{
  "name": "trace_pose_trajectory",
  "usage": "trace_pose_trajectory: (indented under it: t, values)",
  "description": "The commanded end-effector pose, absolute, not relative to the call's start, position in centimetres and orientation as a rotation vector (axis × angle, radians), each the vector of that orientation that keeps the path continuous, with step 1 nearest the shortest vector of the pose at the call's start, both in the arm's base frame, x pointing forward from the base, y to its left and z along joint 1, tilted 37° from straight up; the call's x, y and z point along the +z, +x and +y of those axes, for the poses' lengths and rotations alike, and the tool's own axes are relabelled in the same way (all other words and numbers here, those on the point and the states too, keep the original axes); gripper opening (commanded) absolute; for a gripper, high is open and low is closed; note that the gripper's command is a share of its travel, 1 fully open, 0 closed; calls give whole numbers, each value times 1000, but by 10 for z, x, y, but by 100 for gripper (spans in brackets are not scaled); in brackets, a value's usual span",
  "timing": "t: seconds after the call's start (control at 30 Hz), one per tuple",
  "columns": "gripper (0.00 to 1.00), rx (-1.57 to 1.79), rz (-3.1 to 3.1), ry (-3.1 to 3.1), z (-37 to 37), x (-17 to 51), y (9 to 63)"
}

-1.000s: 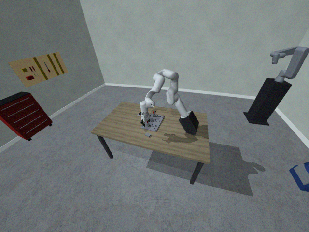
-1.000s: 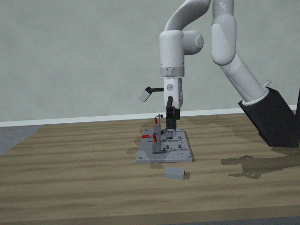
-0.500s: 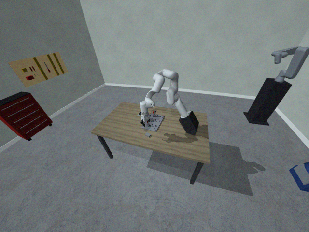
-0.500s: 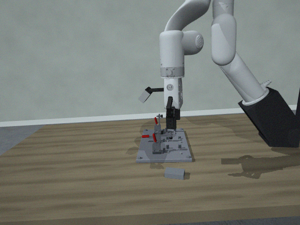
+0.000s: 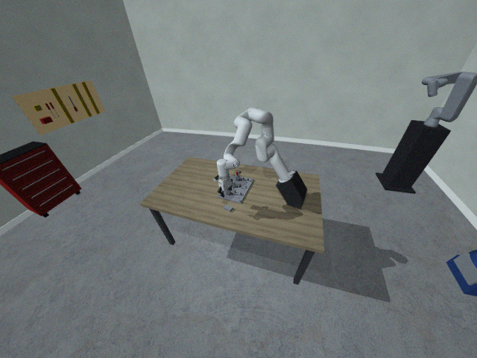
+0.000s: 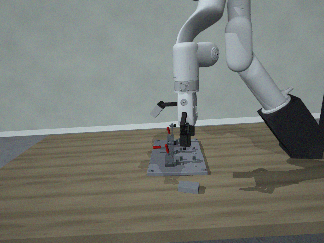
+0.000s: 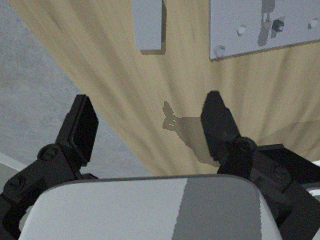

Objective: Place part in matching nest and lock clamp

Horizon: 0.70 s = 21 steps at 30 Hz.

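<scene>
Top view: from high up at room's edge, looking down at slant, far back; whole table [image 5: 173, 196], arm [image 5: 241, 133] [image 6: 186, 61], tool chest [image 5: 38, 177] and walls fit in.
Exterior view: from beyond table's near edge, slightly above tabletop, facing far wall, much closer; arm cut off at top.
Wrist view: closest, from gripper [image 5: 225, 192] [image 6: 185, 145] [image 7: 149, 106], looking past fingers toward tabletop and floor.
Top and exterior share fixture plate [image 5: 246, 190] [image 6: 183, 169] [image 7: 250, 37], part [image 5: 228, 208] [image 6: 188, 187] [image 7: 148, 25]; wrist catches portions of both.

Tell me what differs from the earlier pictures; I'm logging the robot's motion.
The open black two-fingered gripper has moved down, toward the grey metal fixture plate. Nothing was visibly taken hold of or let go. The grey rectangular part, plate and red clamp handles stayed put.
</scene>
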<state>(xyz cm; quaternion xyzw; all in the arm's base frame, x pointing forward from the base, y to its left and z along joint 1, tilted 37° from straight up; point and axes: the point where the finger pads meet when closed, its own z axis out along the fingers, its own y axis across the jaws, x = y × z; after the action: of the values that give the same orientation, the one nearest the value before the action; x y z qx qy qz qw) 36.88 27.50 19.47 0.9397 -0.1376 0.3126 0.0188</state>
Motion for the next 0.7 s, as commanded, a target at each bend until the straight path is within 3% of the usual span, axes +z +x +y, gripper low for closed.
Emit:
trace_pose_trajectory:
  t: [0.0,0.67]
  values:
    - [100,976,-426,2916,275,184,379]
    - [100,976,-426,2916,266,122,423]
